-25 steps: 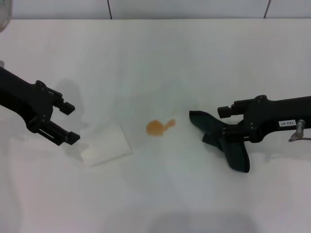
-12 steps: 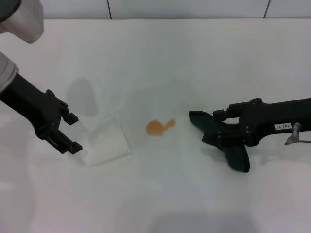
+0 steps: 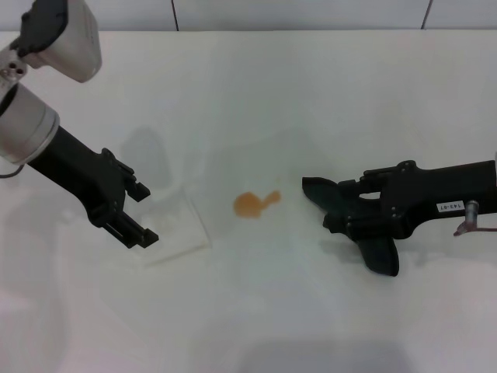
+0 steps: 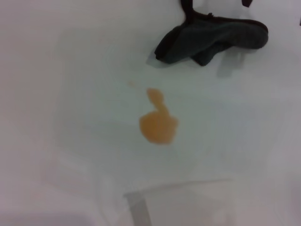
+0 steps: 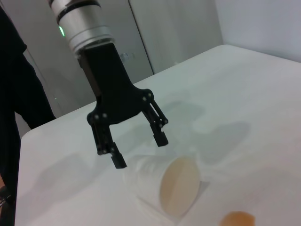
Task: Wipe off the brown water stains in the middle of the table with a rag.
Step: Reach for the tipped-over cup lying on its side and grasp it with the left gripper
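Since prev frames: left gripper (image 3: 137,214), spread, moved in over lying cup (image 3: 172,230) | right gripper (image 3: 347,211) open over rag (image 3: 371,237) on counter (image 3: 311,93) | stains (image 3: 253,203) lie toward robot's left of rag, right arm nearer.

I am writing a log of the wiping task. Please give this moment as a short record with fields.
stain: brown stain on the table, not wiped
rag: rag beside the stain, on the robot's right
cup: white cup on its side, left of the stain
right gripper: right gripper over the rag
left gripper: left gripper open, over the cup
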